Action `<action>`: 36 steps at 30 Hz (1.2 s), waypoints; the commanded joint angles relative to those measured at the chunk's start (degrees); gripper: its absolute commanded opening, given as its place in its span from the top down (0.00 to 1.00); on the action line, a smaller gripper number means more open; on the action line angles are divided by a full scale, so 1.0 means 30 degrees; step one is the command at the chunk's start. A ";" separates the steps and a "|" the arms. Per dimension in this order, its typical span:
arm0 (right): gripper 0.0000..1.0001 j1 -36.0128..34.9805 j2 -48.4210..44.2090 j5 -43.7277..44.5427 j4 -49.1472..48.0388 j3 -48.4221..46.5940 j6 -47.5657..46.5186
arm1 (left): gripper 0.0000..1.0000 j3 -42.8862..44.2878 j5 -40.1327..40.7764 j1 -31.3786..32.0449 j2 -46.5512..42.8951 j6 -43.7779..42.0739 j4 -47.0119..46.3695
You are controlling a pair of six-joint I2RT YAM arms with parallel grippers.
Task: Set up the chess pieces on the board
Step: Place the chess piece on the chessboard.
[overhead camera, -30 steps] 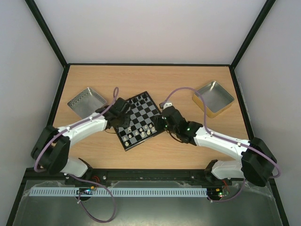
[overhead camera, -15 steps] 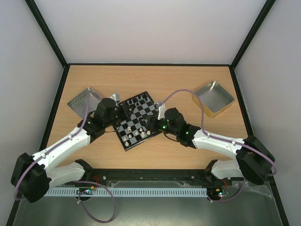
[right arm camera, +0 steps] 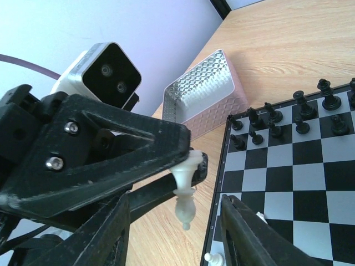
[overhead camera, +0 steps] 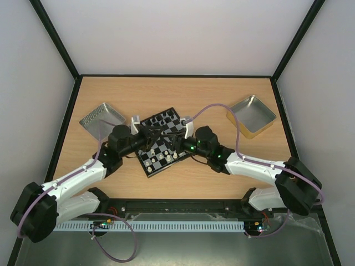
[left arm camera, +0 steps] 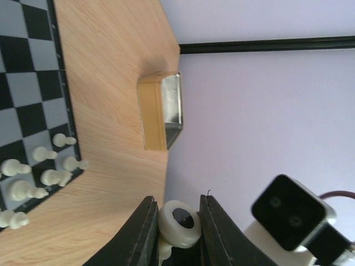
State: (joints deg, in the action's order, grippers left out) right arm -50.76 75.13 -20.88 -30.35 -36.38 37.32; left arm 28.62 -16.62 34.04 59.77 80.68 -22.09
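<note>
Plainly grips a cream-white piece (right arm camera: 184, 188) in the left gripper (left arm camera: 177, 208), jaws clenched on it, aloft over the middle of the board (right arm camera: 288, 177). Faces it with the right gripper (right arm camera: 172, 200), jaws spread, nothing between the fingers. On the board: black pieces (right arm camera: 304, 108) clustered along the far end, toward the silver tray (right arm camera: 205, 88); white ones (left arm camera: 54, 178) ranked along the near end. Beyond, a gold tray (left arm camera: 158, 119) on the table (overhead camera: 177, 94).

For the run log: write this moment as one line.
left pincer: shut on cream-white chess piece | right pincer: open, empty | black-and-grey checked chessboard: partly set
</note>
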 commanded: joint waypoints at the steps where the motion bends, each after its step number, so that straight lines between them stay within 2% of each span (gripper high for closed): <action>1: 0.57 -0.0133 0.0243 0.0022 -0.0902 -0.0074 -0.0230 | 0.81 -0.0519 -0.1009 -0.0130 -0.0191 0.2212 -0.2823; 8: 0.82 -0.0137 0.0301 -0.0287 -0.0835 -0.0246 -0.0229 | 0.81 -0.0769 -0.1500 -0.0148 -0.0499 0.2727 -0.3432; 14: 0.98 -0.0124 0.0144 -0.0518 -0.0669 -0.0446 -0.0218 | 0.80 -0.0879 -0.1845 -0.0171 -0.0826 0.2667 -0.3334; 16: 0.98 -0.0127 -0.0117 -0.0356 -0.0425 -0.0496 -0.0220 | 0.77 -0.0904 -0.2096 -0.0193 -0.0909 0.2205 -0.3049; 18: 0.98 -0.0123 -0.0439 -0.0245 0.0297 -0.0634 -0.0247 | 0.67 -0.0743 -0.2458 -0.0363 -0.1060 0.0966 -0.2341; 22: 0.98 -0.0118 -0.1046 -0.0521 0.3174 -0.1255 -0.2585 | 0.42 0.1439 -0.3817 -0.1203 -0.1017 -0.4685 0.2443; 23: 0.98 -0.0106 -0.1138 -0.0741 0.4107 -0.1451 -0.3166 | 0.39 0.2009 -0.3858 -0.1298 -0.0999 -0.6094 0.3990; 27: 0.98 -0.0129 -0.1543 -0.2007 0.7215 -0.2085 -0.5251 | 0.34 0.3344 -0.4148 -0.1599 -0.1101 -0.9810 0.7470; 36: 0.98 -0.0122 -0.2093 -0.2612 0.9603 -0.2927 -0.7013 | 0.38 0.4141 -0.7171 -0.1679 -0.0172 -1.2602 0.8654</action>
State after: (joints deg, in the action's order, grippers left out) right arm -50.98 69.95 -27.94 -6.22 -42.13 20.01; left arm 38.89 -32.71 29.21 58.48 49.15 -0.34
